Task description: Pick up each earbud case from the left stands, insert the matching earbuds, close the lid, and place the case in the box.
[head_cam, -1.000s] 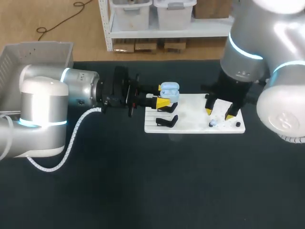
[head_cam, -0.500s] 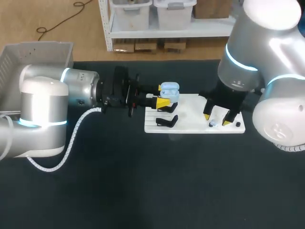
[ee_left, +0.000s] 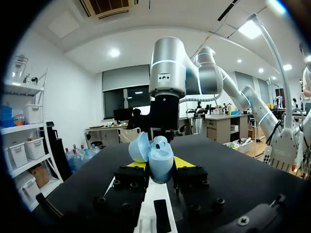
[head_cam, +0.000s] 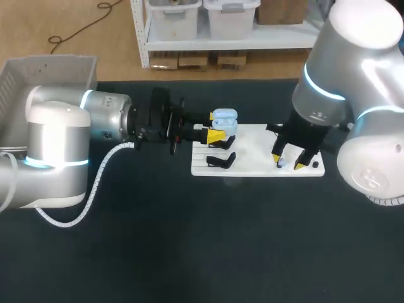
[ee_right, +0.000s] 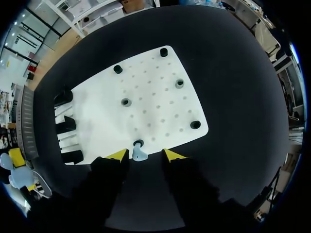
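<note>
The light-blue case (head_cam: 224, 123) is off its stand and in the air, at about 10 o'clock from the white board (head_cam: 252, 142). The left tool (head_cam: 216, 134) is clamped on its lower half from both sides. In the left wrist view the case (ee_left: 156, 158) sits upright between that tool's (ee_left: 159, 164) yellow tips with the lid swung back. I cannot tell from here whether anything is in its pockets. One pale earbud (ee_right: 139, 154) shows on the board, next to a small peg (ee_right: 138, 143) near the board's 5 o'clock corner as the head view has it. The right tool (ee_right: 145, 156) hangs low over the earbud with its fingers spread, one on each side and neither touching, so it grips nothing. The same tool (head_cam: 288, 161) comes down onto that corner from the 1 o'clock side. The black stands (head_cam: 221, 161) line the board's 9 o'clock edge, under and just beside the held case. The grey box (head_cam: 50, 61) waits well apart, at the worktop's (head_cam: 189, 252) 10 o'clock corner. As I judge it, the pickup and the lid opening are done for this case. The step in hand is taking the earbud. Left to do are closing on the earbud, carrying it across to the open case, seating it, shutting the lid and moving the case to the box. How many buds this case needs I cannot tell.
</note>
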### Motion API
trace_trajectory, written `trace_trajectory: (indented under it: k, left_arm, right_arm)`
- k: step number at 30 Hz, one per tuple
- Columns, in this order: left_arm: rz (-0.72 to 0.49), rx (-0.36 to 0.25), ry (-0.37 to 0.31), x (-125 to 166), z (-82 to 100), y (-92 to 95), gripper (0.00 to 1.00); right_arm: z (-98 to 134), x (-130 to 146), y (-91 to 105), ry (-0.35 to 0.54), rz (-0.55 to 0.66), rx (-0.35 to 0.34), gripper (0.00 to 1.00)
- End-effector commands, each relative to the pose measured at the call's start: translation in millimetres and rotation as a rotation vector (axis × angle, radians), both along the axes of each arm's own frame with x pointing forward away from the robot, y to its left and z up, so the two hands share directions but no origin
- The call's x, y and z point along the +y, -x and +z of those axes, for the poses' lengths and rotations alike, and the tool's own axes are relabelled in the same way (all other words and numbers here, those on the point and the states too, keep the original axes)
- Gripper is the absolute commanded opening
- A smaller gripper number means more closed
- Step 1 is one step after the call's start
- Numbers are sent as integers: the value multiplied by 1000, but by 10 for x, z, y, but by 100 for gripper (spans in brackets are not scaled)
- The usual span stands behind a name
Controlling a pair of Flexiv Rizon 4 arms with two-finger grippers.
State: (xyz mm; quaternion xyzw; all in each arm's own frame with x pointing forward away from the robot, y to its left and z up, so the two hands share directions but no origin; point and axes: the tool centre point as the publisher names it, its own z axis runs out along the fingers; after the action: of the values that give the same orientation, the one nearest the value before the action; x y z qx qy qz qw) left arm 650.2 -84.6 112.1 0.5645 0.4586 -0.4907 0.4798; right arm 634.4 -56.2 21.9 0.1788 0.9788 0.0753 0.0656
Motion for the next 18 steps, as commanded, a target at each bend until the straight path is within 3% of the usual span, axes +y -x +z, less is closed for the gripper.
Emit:
trace_trajectory:
  k: [1, 18]
  left_arm:
    - [1, -1, 1, -2, -7, 0, 0]
    - [1, -1, 1, -2, -7, 0, 0]
  right_arm:
    - [-32, 14, -10, -4, 3, -1, 41]
    - [-67, 45, -52, -11, 7, 8, 26]
